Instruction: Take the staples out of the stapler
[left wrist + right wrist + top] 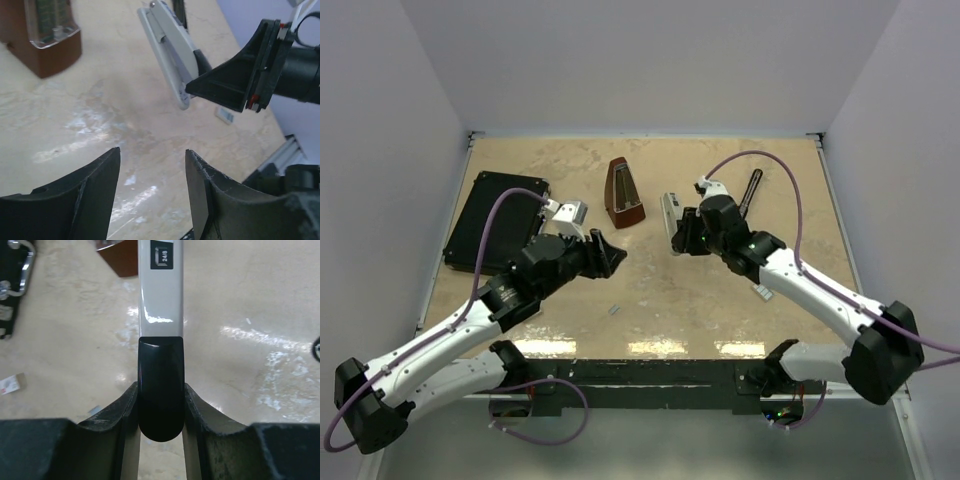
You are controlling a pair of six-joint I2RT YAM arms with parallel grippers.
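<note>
Left gripper [152,192] nearest, jaws parted, empty. Stapler [172,52] ahead and up-right of its fingers, long axis running away toward metronome [42,35]. Right gripper [160,405] clamps stapler's black end, held above table [720,300].

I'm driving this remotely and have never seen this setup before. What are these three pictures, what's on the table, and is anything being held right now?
You are looking at two robot arms bolted at the near edge of a table. The overhead view looks down from behind them; the other two views come from cameras on each wrist, looking out past that arm's own fingers.

The right gripper is shut on the black end of the stapler, the white and black bar running up its wrist view. The left gripper is open, holds nothing and faces the stapler across a gap.

On the table: a brown metronome, a flat black case, a thin black bar far right, and a tiny grey strip, possibly staples.
</note>
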